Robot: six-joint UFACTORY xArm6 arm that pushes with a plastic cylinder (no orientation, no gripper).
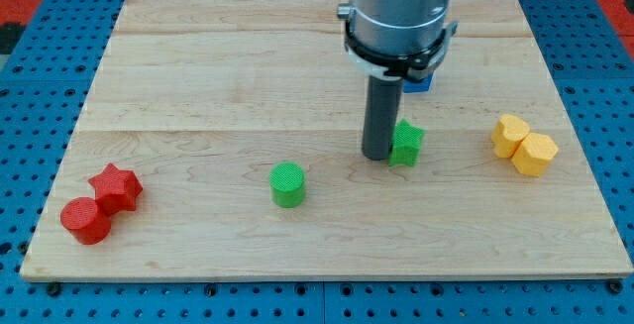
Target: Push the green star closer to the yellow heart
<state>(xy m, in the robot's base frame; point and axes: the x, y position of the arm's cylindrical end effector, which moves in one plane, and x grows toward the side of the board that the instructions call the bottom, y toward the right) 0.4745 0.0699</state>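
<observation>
The green star point(406, 144) lies right of the board's middle. My tip point(376, 155) stands just to its left, touching or nearly touching it. The yellow heart point(510, 134) lies further to the view's right, with a yellow hexagon point(535, 155) touching it at its lower right. A stretch of bare board separates the star from the heart.
A green cylinder point(288, 184) stands left of the tip. A red star point(116, 187) and a red cylinder point(86, 220) sit together at the lower left. A blue block point(418, 81) shows partly behind the arm. The wooden board point(198, 66) lies on a blue pegboard.
</observation>
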